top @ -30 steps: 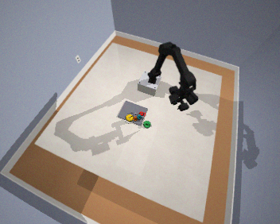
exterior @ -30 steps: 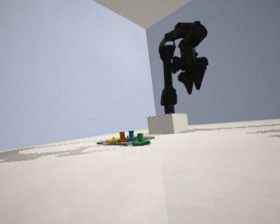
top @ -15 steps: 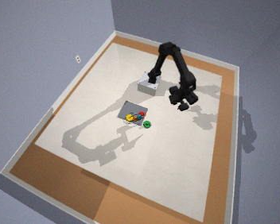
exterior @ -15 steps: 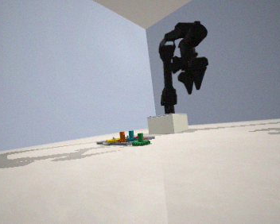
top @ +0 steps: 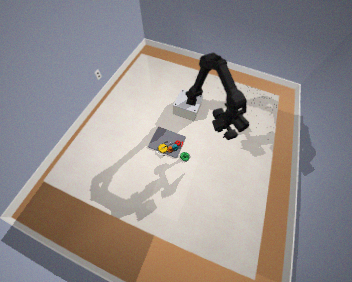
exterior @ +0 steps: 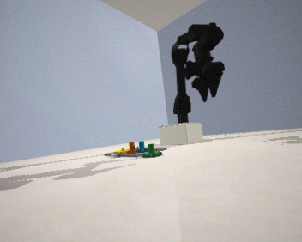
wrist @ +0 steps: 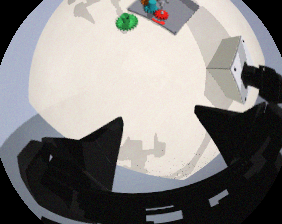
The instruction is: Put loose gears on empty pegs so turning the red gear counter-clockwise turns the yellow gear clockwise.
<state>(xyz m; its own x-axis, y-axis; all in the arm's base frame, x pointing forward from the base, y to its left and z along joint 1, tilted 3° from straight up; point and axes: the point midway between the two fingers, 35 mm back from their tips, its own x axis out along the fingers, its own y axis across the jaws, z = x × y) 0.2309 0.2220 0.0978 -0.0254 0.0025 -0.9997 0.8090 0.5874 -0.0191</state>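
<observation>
A green toothed plastic gear (top: pixel 185 157) (exterior: pixel 151 151) (wrist: pixel 126 22) stands on the desk at near right, apparently spare; behind it, orange (top: pixel 170 149) (exterior: pixel 132 148) and teal gears (top: pixel 175 147) (exterior: pixel 141 146) (wrist: pixel 151 6) on the grey board (top: pixel 160 135) (exterior: pixel 110 154) (wrist: pixel 179 17) seemingly bridge yellow to red for clockwise drive. Far right, the black gripper (top: pixel 225 131) (exterior: pixel 209 99) (wrist: pixel 160 113) hangs open, empty, clear of the chain.

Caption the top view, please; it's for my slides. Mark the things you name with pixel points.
Black WidowX arm with open gripper (top: pixel 227 131) beyond a grey board (top: pixel 160 135) of gears, green gear (top: pixel 185 157) beside it.
</observation>
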